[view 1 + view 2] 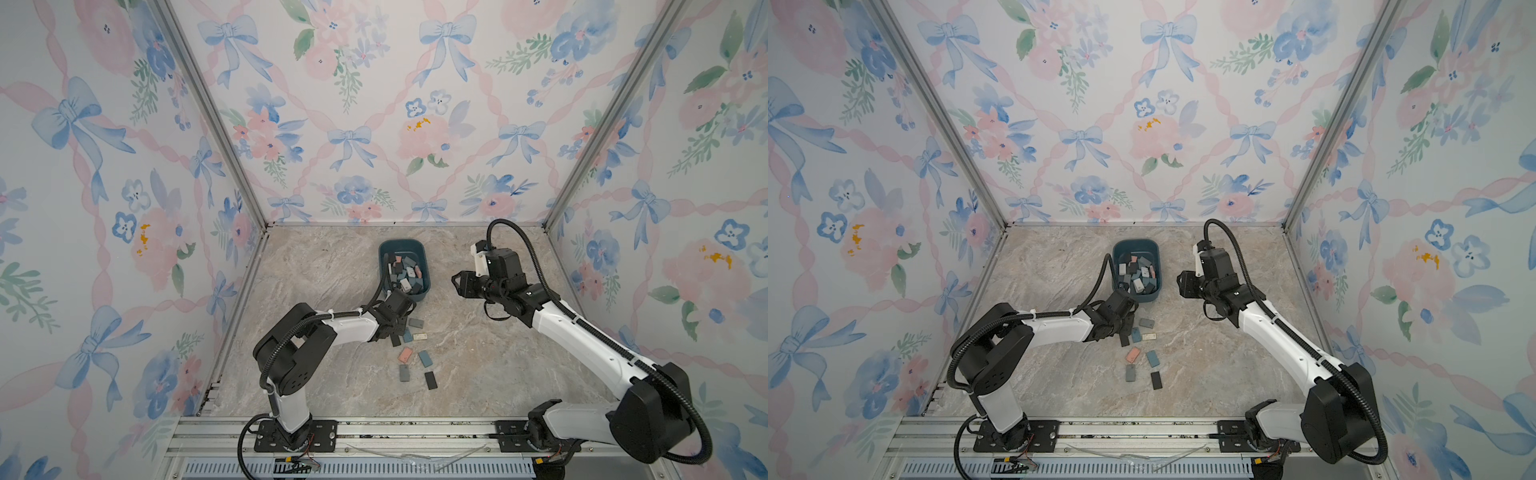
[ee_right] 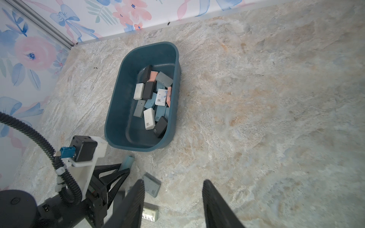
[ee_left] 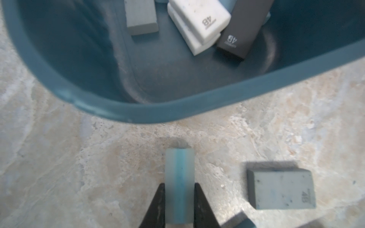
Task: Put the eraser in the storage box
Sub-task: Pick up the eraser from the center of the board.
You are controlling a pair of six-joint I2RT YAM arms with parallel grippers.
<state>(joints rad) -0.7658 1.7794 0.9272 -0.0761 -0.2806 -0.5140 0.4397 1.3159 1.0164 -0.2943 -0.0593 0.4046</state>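
Between the black fingers of the left gripper (image 3: pixel 179 186) stands a light blue eraser (image 3: pixel 179 169). It is pinched on its two broad faces and turned on edge, and the jaws are closed tight on it. Its free end pokes out past the fingertips over the marble-patterned table (image 3: pixel 79 167); I cannot tell whether it touches the surface.

Just ahead of that gripper, beyond the eraser's tip, runs the near rim of the storage box (image 3: pixel 158 113). The eraser is outside the box, with a strip of bare table between them. Inside, close to that rim, two white erasers (image 3: pixel 199 21) lie stacked. A black eraser (image 3: pixel 239 33) leans beside them, and a grey one (image 3: pixel 141 17) lies a little apart.

Near the left gripper, on the side toward the other arm, a grey eraser marked 4B (image 3: pixel 282 189) lies flat on the table, apart from the fingers. Behind the gripper, toward the arm bases, more lie loose in a top view: a pink eraser (image 1: pixel 406 354), a teal eraser (image 1: pixel 425 358), a second grey eraser (image 1: pixel 404 373) and a dark eraser (image 1: pixel 431 380).

The right gripper (image 2: pixel 173 189) hangs above the table beside the box, on the side away from the left arm. Its jaws stand apart with nothing held between them. In its wrist view the box lies ahead of the fingers, holding a heap of mixed erasers.
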